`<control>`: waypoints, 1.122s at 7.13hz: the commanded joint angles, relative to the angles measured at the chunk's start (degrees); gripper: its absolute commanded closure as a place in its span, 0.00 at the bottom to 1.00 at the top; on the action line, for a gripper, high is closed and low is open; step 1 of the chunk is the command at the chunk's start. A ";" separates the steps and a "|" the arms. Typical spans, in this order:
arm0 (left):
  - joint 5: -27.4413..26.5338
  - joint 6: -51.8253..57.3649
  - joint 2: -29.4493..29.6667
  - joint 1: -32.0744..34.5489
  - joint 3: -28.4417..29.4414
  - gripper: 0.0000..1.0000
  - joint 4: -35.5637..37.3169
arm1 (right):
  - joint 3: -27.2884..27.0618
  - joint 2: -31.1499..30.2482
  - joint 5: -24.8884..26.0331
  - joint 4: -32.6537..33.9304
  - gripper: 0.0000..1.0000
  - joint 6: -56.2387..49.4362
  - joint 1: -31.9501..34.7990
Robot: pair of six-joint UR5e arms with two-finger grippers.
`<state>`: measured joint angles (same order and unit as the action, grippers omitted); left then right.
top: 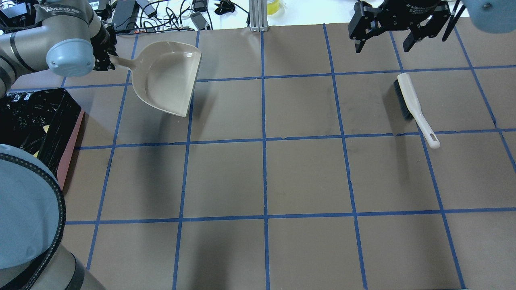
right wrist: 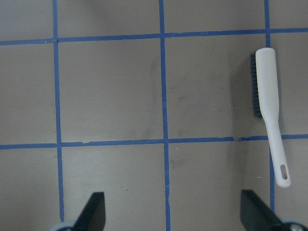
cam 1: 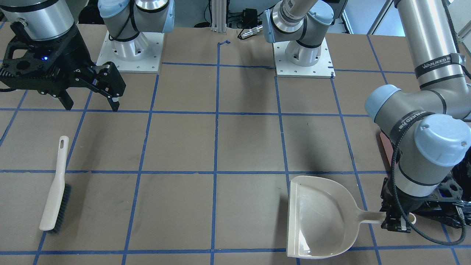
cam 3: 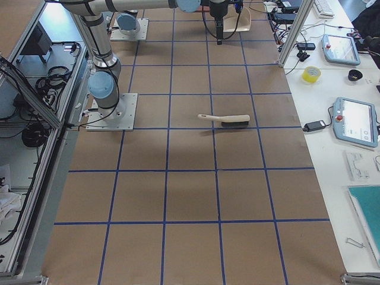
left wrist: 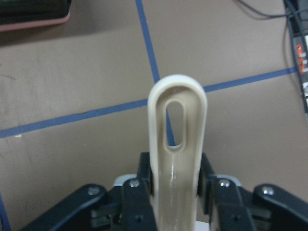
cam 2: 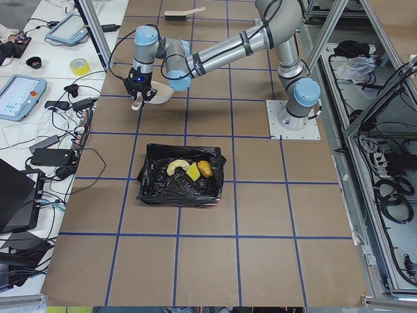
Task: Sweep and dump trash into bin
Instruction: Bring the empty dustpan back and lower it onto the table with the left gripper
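Across the front-facing view, the left gripper at lower right is clamped on the handle of the dustpan. The pan looks empty, and its mouth points toward frame left. The right gripper hangs at upper left with its fingers spread on nothing, above the brush lying at lower left.

Overhead, the bin sits at the left edge, below the dustpan and apart from it, cut off by the frame and by the left arm.

From the left-side camera the bin shows whole. All 3 bits of trash lie inside on the black liner — the crescent, the sponge wedge and the orange lump. So the dumping looks done, and the left arm is the nearer one to the bin.

On the left wrist camera both jaws press the handle's sides, with a pink bin corner at upper left.

On the right wrist camera the fingertips stand wide apart; the brush lies at right, its handle toward the lower edge.

Whether the pan touches the table I cannot tell.
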<state>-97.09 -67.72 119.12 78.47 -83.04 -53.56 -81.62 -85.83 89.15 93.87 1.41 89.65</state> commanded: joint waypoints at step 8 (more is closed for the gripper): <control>1.11 -6.20 4.36 1.07 0.60 1.00 -5.94 | -0.39 0.05 -0.03 -0.26 0.00 -0.36 0.00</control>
<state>-95.82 -73.96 122.70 79.55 -82.50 -59.75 -81.96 -85.83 89.12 93.64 1.15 89.65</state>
